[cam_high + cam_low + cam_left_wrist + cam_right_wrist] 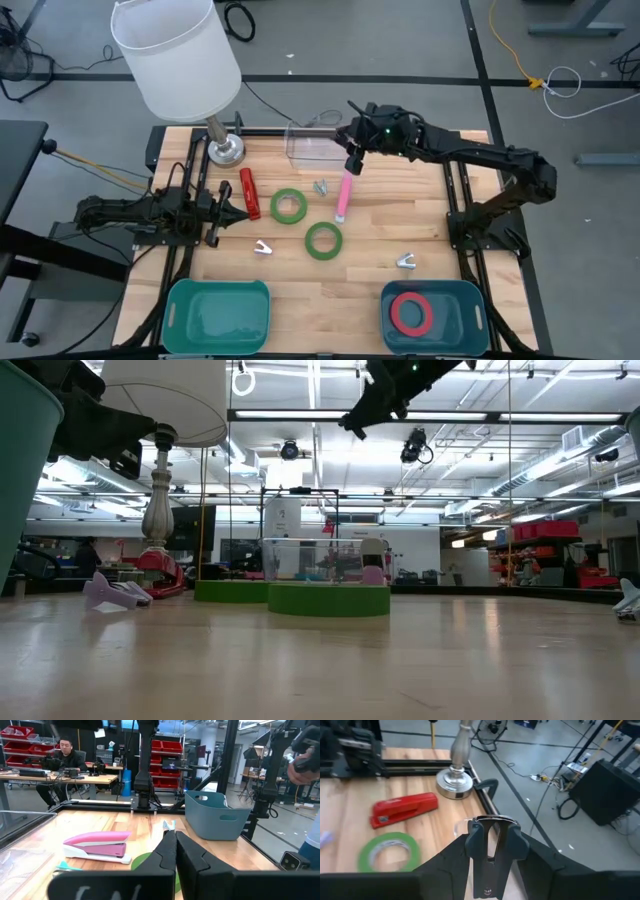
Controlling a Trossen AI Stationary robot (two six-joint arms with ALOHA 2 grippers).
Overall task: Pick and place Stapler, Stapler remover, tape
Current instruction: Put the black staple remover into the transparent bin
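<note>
Right gripper [352, 166] is hovering over the table's far side, clamping a staple remover [490, 855] between its fingers, just beyond the pink stapler [342, 196]. Remover is looking small, stiff, slick metal, so a mid-body pinch is probably safest. Red-pink tape ring [411, 313] is already lying in the right teal bin [478, 310]; two green rings [289, 206] are lying mid-table. Left gripper [232, 207] is waiting clenched, empty, beside the red stapler [248, 192].

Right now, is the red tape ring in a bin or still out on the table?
In. The red tape ring lies flat inside the right-hand teal bin; both green rings remain on the table.
</note>
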